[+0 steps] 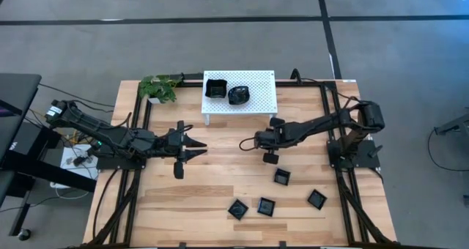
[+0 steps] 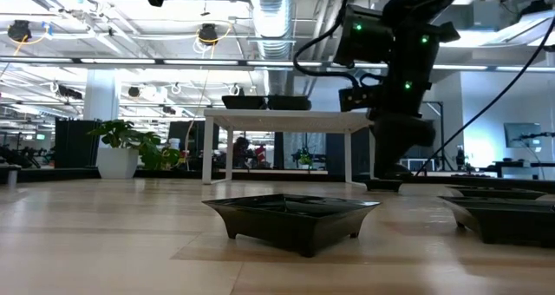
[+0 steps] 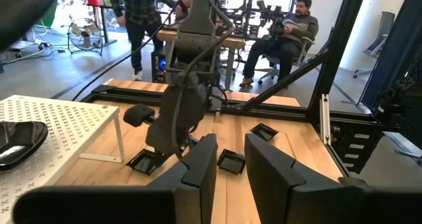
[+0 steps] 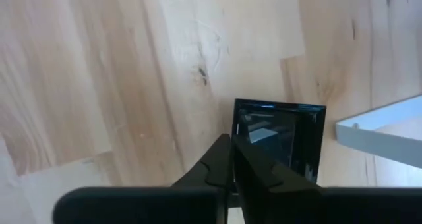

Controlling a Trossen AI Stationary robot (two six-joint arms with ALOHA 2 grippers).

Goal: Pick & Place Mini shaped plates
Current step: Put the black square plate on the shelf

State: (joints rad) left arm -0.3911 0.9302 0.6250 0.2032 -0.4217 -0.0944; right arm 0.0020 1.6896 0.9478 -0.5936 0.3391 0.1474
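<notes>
Nearest the low camera, a square black plate (image 2: 295, 215) is seen resting flat on the wooden table (image 1: 212, 183), with the edge of another plate (image 2: 507, 215) at its side. From above, four square plates are found on the near right part of the table: one (image 1: 237, 209), a second (image 1: 266, 206), a third (image 1: 316, 198) and a fourth (image 1: 282, 177). Two more dishes, a square one (image 1: 215, 88) and a rounded one (image 1: 239, 95), are carried on the white perforated rack (image 1: 260, 88) at the far edge, beside a potted plant (image 1: 157, 88). The right gripper (image 1: 268, 140) is held low at the table's middle; in its wrist view the fingers (image 4: 227, 165) are pressed together over the rim of a square plate (image 4: 290, 135), though whether the rim is pinched cannot be told. The left gripper (image 1: 199, 151) is held above bare wood, its fingers (image 3: 270, 171) parted and holding nothing.
</notes>
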